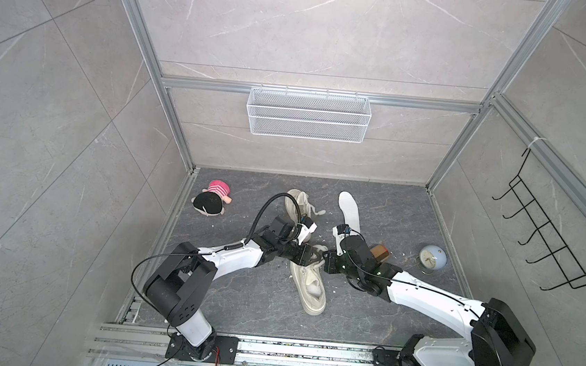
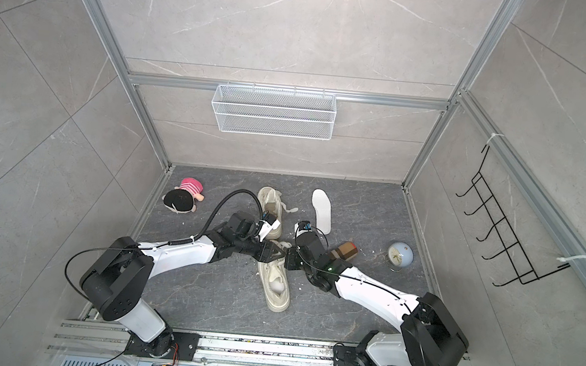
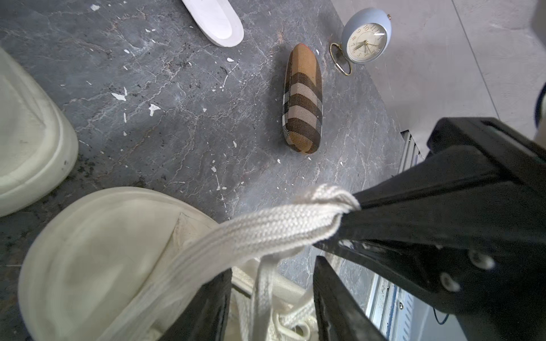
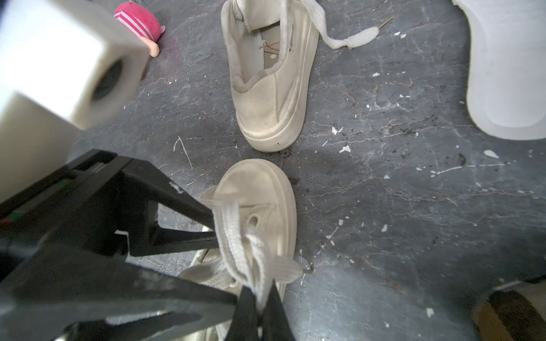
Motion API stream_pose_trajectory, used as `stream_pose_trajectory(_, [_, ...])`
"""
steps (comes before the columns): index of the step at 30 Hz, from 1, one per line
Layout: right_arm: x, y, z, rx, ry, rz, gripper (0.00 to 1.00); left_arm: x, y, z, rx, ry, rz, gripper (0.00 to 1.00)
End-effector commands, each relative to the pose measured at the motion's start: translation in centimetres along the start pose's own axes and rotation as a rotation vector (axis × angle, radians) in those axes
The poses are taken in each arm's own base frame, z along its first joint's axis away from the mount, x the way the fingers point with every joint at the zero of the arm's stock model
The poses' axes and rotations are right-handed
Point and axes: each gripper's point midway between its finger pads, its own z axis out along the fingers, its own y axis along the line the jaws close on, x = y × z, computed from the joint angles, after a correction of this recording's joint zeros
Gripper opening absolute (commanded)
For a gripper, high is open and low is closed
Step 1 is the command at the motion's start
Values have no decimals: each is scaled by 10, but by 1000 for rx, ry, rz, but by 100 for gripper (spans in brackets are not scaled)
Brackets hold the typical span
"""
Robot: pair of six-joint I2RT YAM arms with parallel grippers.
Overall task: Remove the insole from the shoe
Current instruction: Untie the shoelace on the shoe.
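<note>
Right claw [image 4: 260,313] pinches the lace [image 3: 266,227] of the near shoe [image 1: 304,278]; left claw [image 3: 271,277] gapes astride it; insole [image 1: 313,290] sits inside, likely light and floppy, best pinched at its heel edge.

A: How is the counter [image 3: 177,133] finished?
B: A dark, marbled, matt stone look is shown, flecked with pale chips.
A: And the shoe [image 4: 257,183]?
B: A smooth cream upper and a rubbery sole are seen; its lace [image 3: 266,230] is woven cloth.
A: The case [image 3: 302,97]?
B: Coarse checked fabric is shown; the clock [image 3: 366,38] is cased in a smooth, pale-blue, faintly glossy shell.
</note>
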Motion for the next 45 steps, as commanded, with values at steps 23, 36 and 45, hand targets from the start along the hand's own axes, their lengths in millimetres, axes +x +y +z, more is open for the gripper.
stream_pose_trajectory(23, [12,-54,22,346,84,70,57,-46,-50,-67,6,-206,179,0])
stream_pose_trajectory(36, [45,-141,-39,737,160,86,54,-21,23,-127,-441,-385,-86,0])
stream_pose_trajectory(45, [48,-153,-59,775,168,105,54,36,82,-146,-625,-443,-440,0])
